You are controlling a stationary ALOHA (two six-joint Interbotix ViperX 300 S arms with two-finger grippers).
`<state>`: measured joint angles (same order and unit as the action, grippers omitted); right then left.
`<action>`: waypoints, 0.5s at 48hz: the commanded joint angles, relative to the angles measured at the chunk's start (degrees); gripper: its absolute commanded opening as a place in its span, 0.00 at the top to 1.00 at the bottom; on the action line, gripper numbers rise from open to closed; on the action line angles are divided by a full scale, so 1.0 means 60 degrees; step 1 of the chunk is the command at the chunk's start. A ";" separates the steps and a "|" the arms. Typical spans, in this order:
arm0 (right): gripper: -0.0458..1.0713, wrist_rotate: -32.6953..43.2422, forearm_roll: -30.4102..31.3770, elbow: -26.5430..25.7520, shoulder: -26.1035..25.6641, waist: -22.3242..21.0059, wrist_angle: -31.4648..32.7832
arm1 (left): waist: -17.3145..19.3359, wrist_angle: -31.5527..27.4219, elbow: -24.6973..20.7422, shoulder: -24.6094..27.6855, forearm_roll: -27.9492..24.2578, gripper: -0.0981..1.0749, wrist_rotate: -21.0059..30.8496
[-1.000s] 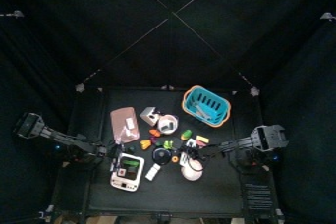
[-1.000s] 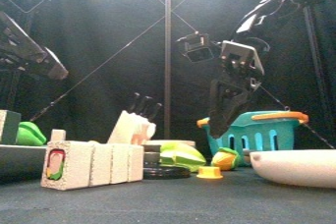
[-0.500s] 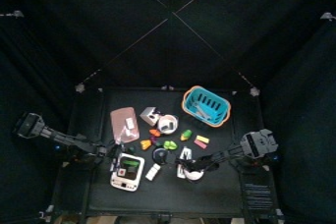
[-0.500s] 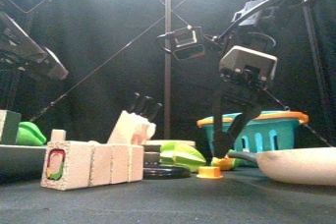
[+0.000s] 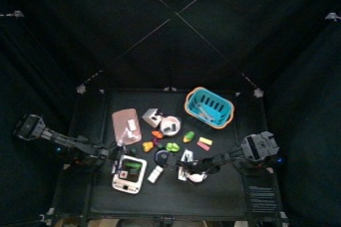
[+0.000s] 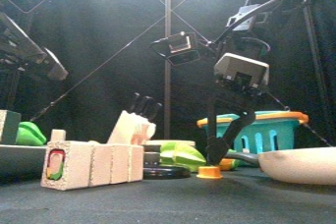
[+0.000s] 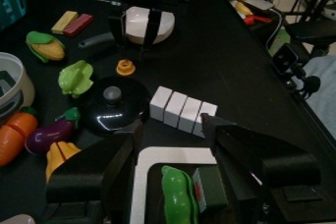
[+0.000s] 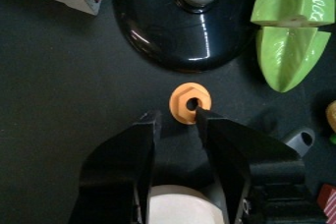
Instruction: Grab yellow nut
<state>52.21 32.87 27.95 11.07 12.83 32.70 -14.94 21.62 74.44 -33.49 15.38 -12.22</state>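
Directly beneath the right tool (image 8: 178,130) (jaws parted), yellow nut (image 8: 192,100) lies free.

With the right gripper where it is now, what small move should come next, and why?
Probably a short descent, then closing. In the right wrist view the right gripper has its jaws open with the yellow nut lying just beyond the tips, off-centre towards the right-hand one, beside the black lid. The front view shows the nut on the table, not yet held.

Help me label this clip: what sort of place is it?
Most likely a robot test cell, not a real kitchen: black curtains pen in a small black table, strewn with toy food and props like a teal basket and an orange-yellow nut.
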 commanded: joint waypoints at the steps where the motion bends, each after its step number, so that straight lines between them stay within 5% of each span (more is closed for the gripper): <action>1: 0.26 0.0000 0.0029 -0.0190 -0.0190 -0.0088 -0.0015 | 0.0015 0.0044 -0.0088 0.0015 0.0000 0.17 -0.0015; 24: 0.23 -0.0015 0.0439 -0.0132 0.0088 -0.0278 -0.0601 | 0.0015 0.0029 -0.0059 0.0015 0.0000 0.17 -0.0015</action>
<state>52.21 35.33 27.95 12.66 11.78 30.32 -14.94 21.53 74.71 -33.40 15.38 -12.22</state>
